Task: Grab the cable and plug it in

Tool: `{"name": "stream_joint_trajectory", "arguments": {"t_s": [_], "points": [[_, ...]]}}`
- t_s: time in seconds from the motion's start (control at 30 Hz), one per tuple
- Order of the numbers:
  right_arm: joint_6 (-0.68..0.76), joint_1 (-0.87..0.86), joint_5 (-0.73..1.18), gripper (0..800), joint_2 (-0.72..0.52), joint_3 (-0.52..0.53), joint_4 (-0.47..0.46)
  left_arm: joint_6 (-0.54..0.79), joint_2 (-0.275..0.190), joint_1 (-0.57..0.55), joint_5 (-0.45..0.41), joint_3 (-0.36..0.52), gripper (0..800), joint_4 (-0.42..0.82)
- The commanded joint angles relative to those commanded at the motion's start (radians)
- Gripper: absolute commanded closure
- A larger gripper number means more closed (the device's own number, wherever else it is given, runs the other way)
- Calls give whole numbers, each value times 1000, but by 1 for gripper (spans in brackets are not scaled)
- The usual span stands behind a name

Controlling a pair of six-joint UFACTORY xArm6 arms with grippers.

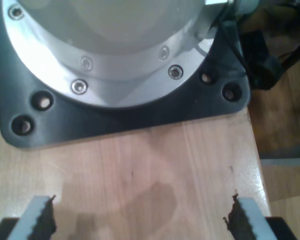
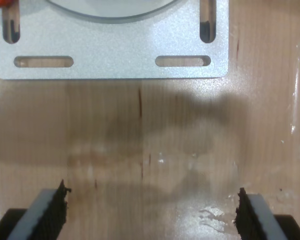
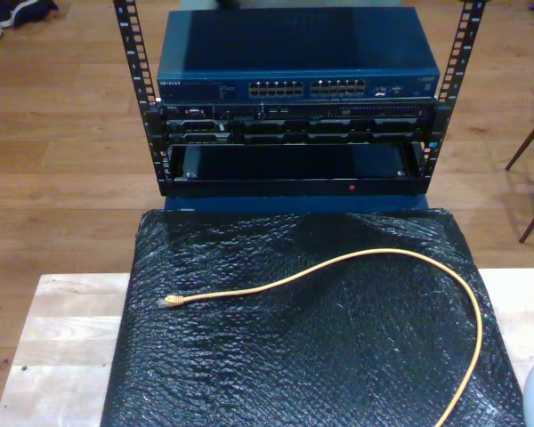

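While the long yellow-orange network cable lies untouched on the black bubble-wrap sheet, we wait over the pale wooden table with nothing in hand. Its small clear plug rests near the sheet's edge at the exterior view's left; the cord arcs across the middle and runs off the near edge toward the exterior view's right. My first gripper hangs with jaws spread above bare wood beside a black and silver arm base; my second gripper, likewise spread, faces a slotted silver mounting plate. Beyond the sheet's far edge stands the dark blue network switch in its black rack. We judge the risks ahead: the thin cord could slide on the glossy wrap, and a plug gripped askew would likely miss the small ports.
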Motion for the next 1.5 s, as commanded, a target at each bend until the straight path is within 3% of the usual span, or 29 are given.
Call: {"name": "stream_joint_trajectory", "arguments": {"t_s": [0.2, 0.4, 0.7, 0.9, 1.13, 1.5], "points": [[2, 3, 21, 3, -64, -20, 0, 0, -3, -2, 20, -9, 0, 6], [12, 3, 166, 3, -86, -127, 2, 2, -3, -2, 63, -35, 0, 17], [149, 31, 242, 3, -71, -279, 6, 2, -3, -8, 227, -141, 0, 25], [249, 147, 264, 3, -40, -350, 32, -3, 3, -26, 261, -210, 0, 18], [439, 276, 321, 3, 40, -466, 43, -103, 3, -130, 325, -267, 0, -8], [770, 531, 342, 3, 232, -634, 97, -410, 5, -434, 434, -351, 0, -124]]}}
